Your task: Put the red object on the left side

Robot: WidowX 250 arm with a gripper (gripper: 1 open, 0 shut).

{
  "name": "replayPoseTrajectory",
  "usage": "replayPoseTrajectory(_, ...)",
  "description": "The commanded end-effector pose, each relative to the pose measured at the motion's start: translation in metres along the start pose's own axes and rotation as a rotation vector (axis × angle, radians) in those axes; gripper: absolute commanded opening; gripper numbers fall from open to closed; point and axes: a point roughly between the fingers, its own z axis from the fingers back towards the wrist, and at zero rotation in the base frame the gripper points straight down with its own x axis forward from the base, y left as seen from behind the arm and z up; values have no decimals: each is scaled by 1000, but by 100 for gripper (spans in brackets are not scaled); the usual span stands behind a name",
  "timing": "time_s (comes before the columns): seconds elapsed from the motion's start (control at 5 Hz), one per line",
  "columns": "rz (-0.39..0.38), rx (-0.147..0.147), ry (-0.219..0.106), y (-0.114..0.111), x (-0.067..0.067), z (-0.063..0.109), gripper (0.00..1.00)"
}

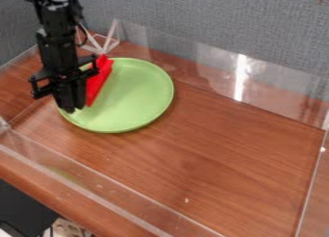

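Note:
The red object (98, 77), a bright red elongated block, lies tilted on the left part of the round lime-green plate (135, 98). My black gripper (72, 98) points straight down at the plate's left edge. Its jaws are closed, and the block's lower end sits against them, but the gripper appears to be empty. The arm hides the gripper's far side and part of the block.
The wooden table (206, 159) is ringed by low clear acrylic walls (244, 72). A grey fabric backdrop stands behind, and a clear triangular stand sits near the back wall behind the plate.

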Motion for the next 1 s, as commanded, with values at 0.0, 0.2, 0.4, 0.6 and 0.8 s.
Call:
replayPoseTrajectory(0.0, -19, -44, -28, 1, 5, 16, 0)
replayPoseTrajectory(0.2, -55, -49, -21, -3, 5, 17, 0)
replayPoseTrajectory(0.4, -11, -56, -10, -8, 2, 17, 0)
replayPoseTrajectory(0.6, 34, -63, 0, -12, -1, 17, 0)
replayPoseTrajectory(0.8, 81, -69, 10, -17, -4, 16, 0)
